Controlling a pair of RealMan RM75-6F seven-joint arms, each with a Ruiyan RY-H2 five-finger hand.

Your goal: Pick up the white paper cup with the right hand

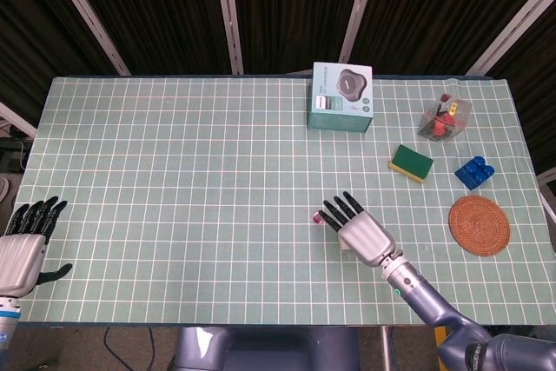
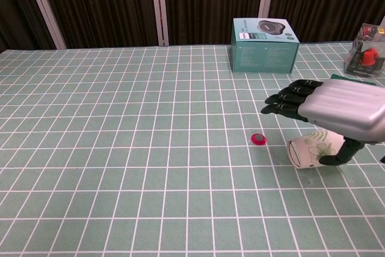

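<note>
Under right hand (image 2: 346,108) | white paper cup (image 2: 310,151) lying, half hidden | fingers (image 2: 286,102) spread, cup unheld

Both views are evenly and brightly lit from above, sharp across the frame. Shadows are faint and soft, lying close under objects right of centre. The dark backdrop along the top stays unlit. No glare or motion blur shows.

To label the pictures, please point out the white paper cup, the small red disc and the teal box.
white paper cup (image 2: 308,152), chest view, printed side.
small red disc (image 2: 258,139), chest view, centre.
teal box (image 2: 263,55), chest view, front face.
</note>
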